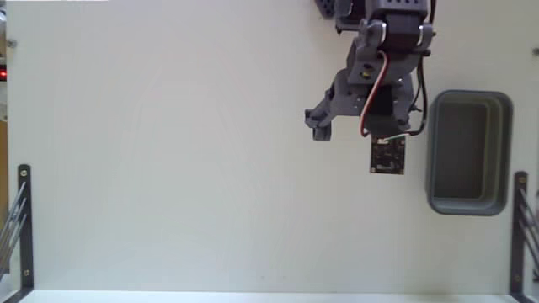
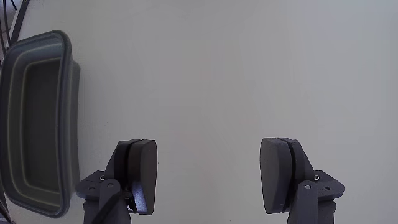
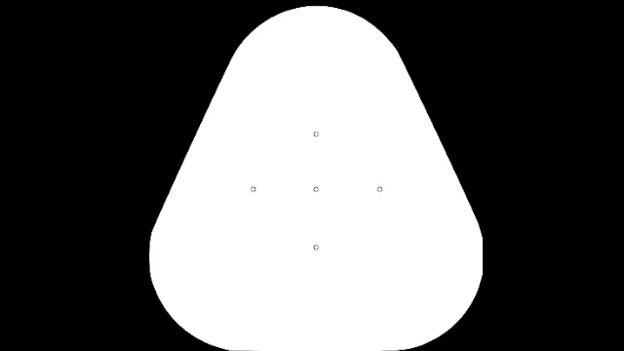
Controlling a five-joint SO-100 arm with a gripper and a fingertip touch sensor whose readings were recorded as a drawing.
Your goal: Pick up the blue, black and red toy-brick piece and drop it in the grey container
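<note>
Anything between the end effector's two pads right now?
Nothing: in the wrist view the open end effector frames only bare white table; the grey rounded plastic tray sits off left.

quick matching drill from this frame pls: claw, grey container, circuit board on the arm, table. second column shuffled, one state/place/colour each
Things:
1. claw
2. grey container
3. circuit board
4. table

Descriptions:
A. white, bare between the fingers
B. open, nothing between the fingers
C. black square with wires, mounted on the arm
D. right of the arm in the fixed view, nothing visible inside

Pairs: 1-B, 2-D, 3-C, 4-A

The toy-brick piece shows in neither view.
</note>
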